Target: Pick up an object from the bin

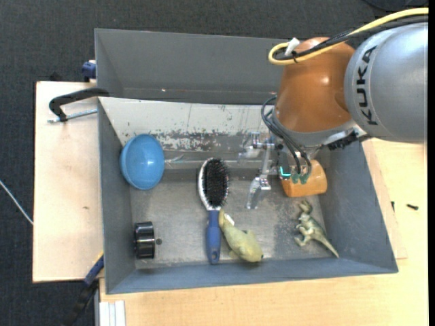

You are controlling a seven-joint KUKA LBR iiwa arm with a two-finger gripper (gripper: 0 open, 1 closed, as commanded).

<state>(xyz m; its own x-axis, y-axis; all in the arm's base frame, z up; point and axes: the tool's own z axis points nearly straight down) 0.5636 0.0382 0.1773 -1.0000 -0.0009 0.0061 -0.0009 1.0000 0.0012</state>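
In the bin (204, 66), the bowl (143, 161) lies at the left, close to the far wall. Nearer than it, in the near left corner, sits the knob (144, 240), well apart from the bowl. The brush (213, 182) lies in the middle, head toward the far wall and handle running to the near wall. The lump (242, 243) lies just right of the handle, touching it, by the near wall. The tool (255, 199) hangs just right of the brush head. The dinosaur (311, 229) lies right of the lump.
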